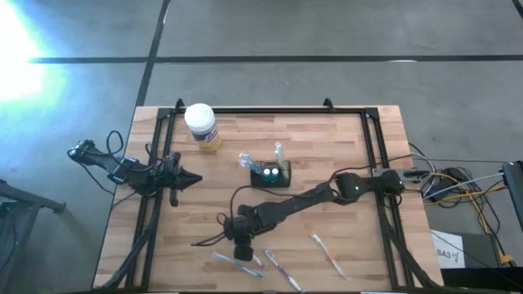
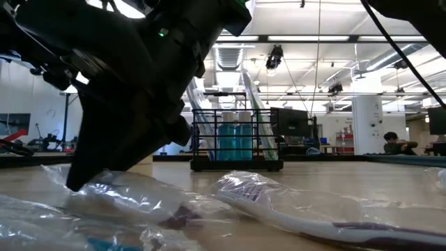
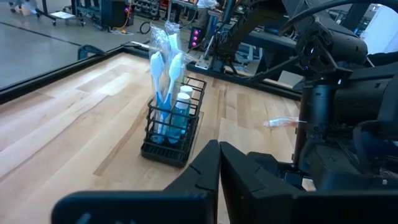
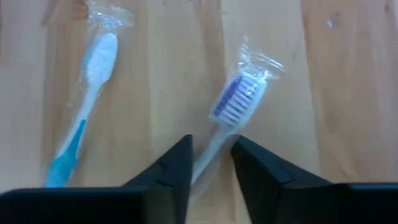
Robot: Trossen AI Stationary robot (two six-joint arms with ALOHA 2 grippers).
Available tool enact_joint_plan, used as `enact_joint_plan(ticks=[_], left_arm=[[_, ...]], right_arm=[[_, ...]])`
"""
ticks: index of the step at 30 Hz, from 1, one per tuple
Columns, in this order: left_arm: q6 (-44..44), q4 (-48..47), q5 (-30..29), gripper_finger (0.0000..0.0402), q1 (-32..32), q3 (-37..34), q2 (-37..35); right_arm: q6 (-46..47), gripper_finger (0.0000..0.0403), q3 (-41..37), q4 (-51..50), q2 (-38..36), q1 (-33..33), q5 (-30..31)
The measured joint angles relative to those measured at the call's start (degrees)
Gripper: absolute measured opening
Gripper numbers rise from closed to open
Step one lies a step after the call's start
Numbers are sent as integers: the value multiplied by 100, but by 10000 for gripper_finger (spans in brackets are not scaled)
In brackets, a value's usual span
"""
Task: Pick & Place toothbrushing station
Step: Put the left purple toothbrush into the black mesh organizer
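The toothbrushing station [image 1: 271, 173] is a small black wire holder standing on its base mid-table, with wrapped toothbrushes and blue bottles in it; it also shows in the left wrist view [image 3: 171, 127] and the low view [image 2: 237, 143]. My right gripper [image 4: 212, 146] is open, pointing down near the table's front edge [image 1: 242, 249]. Its fingers stand on either side of the handle of a wrapped purple toothbrush [image 4: 233, 102] that lies flat on the table. My left gripper [image 3: 219, 152] is shut and empty, left of the station [image 1: 193, 178]. My right gripper comes from above, one finger [image 4: 180, 155] on each side of the purple toothbrush's handle [image 4: 210, 152], below the bristle head. Whether the fingers touch the handle or its clear wrapper, I cannot tell. The toothbrush lies flat on the table.
A white-lidded yellow jar [image 1: 202, 126] stands at the far left. A wrapped blue toothbrush [image 4: 81, 118] lies beside the purple one, and an orange one [image 1: 327, 253] lies to the right near the front edge. Black frame rails [image 1: 372, 139] run along the table's sides.
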Motion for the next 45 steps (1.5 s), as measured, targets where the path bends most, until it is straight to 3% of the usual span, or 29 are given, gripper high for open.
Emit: enact_joint_plan(ticks=[6,18,22,26,31,37,41,45], left_arm=[[-18,0,0,14,0,-1,0],[-23,-4,-2,15,2,-4,0],[-87,-12,-1,14,2,-4,0],[-95,-54,-2,9,0,-4,0],[-103,-99,-2,7,2,-4,0],[-61,-103,-2,16,0,-4,0],[-61,-103,-2,16,2,-4,0],[-61,-87,-68,10,1,-4,0]], right_arm=[[-493,18,25,6,-4,-43,27],[-1924,7,24,64,-1197,178,192],[-2707,7,-104,387,-1961,372,217],[-2794,7,-535,544,-2889,397,660],[-2963,8,-1837,1486,-4125,444,1142],[-3345,8,-4249,3746,-5633,357,1626],[-3200,8,-5820,5400,-6148,52,1703],[-2822,8,-6819,6607,-6319,-358,1704]])
